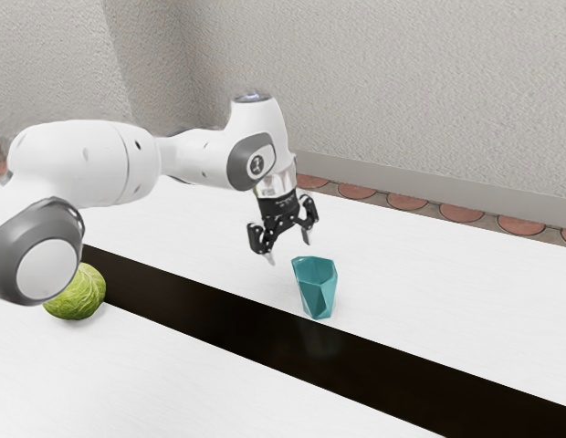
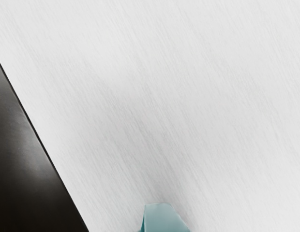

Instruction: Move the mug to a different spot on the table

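On the white table [image 1: 447, 265] the teal mug [image 1: 315, 286] stands upright, the open tool [image 1: 288, 247] hovering near it.

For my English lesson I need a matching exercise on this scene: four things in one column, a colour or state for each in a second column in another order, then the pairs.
Column one:
1. mug
2. cabbage
3. pincer
4. strip across the table

Column two:
A. open, holding nothing
B. black
C. teal, standing upright
D. green, near the exterior view's left edge

Pairs: 1-C, 2-D, 3-A, 4-B
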Robot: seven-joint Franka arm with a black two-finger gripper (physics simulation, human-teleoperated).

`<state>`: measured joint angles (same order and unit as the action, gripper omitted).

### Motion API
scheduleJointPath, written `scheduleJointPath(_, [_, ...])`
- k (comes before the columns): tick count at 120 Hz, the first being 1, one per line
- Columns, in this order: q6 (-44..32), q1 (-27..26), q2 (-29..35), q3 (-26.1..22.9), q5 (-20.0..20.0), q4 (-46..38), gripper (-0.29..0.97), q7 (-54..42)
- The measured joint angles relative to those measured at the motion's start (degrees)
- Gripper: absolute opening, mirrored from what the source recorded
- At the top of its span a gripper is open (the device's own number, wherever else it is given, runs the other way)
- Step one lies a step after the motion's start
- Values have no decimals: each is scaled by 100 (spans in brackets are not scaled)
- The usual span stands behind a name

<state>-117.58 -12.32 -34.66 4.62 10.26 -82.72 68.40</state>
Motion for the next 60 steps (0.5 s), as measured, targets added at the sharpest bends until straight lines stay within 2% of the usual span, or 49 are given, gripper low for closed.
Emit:
scheduleJointPath(32, [27, 2, -335, -79, 37, 121, 66, 184])
scheduleJointPath(60, [25, 214, -385, -195, 314, 122, 66, 290])
